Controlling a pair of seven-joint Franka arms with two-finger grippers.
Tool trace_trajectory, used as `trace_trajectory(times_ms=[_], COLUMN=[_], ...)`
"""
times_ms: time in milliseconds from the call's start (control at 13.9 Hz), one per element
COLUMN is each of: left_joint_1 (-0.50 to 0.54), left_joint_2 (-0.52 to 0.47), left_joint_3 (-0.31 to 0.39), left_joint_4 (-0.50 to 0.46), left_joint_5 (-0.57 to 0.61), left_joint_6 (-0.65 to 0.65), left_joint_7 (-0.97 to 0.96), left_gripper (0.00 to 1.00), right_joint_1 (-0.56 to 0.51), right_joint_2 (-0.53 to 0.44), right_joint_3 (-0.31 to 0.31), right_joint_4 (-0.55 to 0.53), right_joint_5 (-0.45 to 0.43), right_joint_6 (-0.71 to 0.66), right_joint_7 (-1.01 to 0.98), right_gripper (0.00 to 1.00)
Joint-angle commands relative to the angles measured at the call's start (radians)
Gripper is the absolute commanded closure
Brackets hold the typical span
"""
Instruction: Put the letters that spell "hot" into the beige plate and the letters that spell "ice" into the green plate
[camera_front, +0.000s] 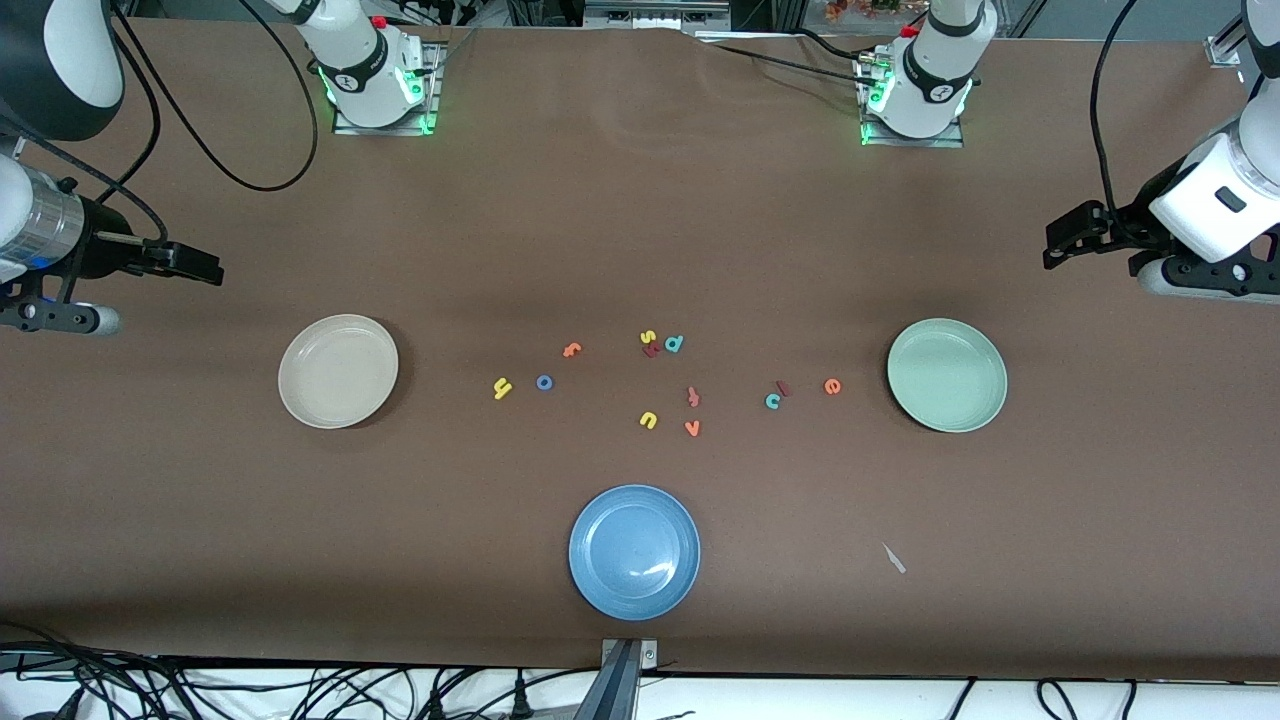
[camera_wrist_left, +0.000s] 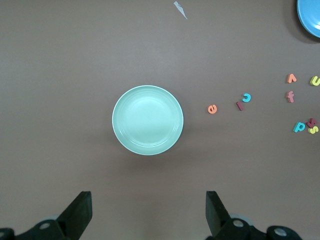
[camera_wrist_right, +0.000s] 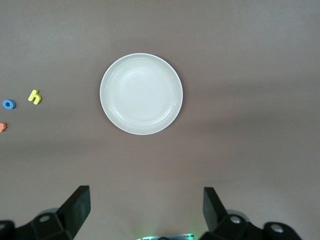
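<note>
Hot letters: yellow h (camera_front: 502, 389) and blue o (camera_front: 544, 382) lie loose on the table (camera_front: 640, 200), near the beige plate (camera_front: 338, 371), an easy reach for the right arm; the pinkish-red t lies farther off, near the middle.
Ice letters: teal c (camera_front: 773, 401), red i (camera_front: 784, 388) and orange e (camera_front: 832, 386) sit beside the green plate (camera_front: 946, 374).
Plates: both bare.
Right claw (camera_wrist_right: 145, 210): released, over the beige plate's end.
Left claw (camera_wrist_left: 149, 212): released, waiting by the green plate.

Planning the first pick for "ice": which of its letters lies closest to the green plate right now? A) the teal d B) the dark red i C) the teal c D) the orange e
D: the orange e lies on the table just beside the green plate, while the dark red i and teal c lie farther from it.
</note>
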Motion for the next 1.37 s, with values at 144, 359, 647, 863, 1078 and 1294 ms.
trace_trajectory(times_ms=[144,359,647,863,1078,1294], left_joint_1=[0.005,0.005,-0.015,-0.060,-0.129,-0.153], left_joint_2=[0.011,0.011,0.011,0.041,0.093,0.184], left_joint_3=[-0.002,-0.002,-0.014,-0.028,-0.028,-0.028], left_joint_4=[0.026,0.026,0.023,0.020,0.024,0.026], left_joint_5=[-0.018,-0.018,-0.018,-0.022,-0.019,-0.010], left_joint_6=[-0.007,-0.007,-0.015,-0.024,-0.021,-0.010], left_joint_7=[0.017,0.016,0.025,0.029,0.077,0.106], left_gripper=[0.00,0.00,0.00,0.00,0.00,0.00], right_joint_1=[-0.001,-0.001,-0.001,-0.001,0.000,0.003], right_joint_2=[0.001,0.001,0.001,0.001,0.013,0.050], right_joint_3=[0.000,0.000,0.000,0.000,0.000,0.003], right_joint_4=[0.011,0.013,0.013,0.013,0.014,0.017], right_joint_5=[0.018,0.018,0.018,0.018,0.020,0.020], right_joint_6=[-0.016,-0.016,-0.014,-0.014,-0.011,-0.011], right_joint_7=[0.005,0.003,0.005,0.005,-0.006,-0.007], right_gripper=[0.00,0.00,0.00,0.00,0.00,0.00])
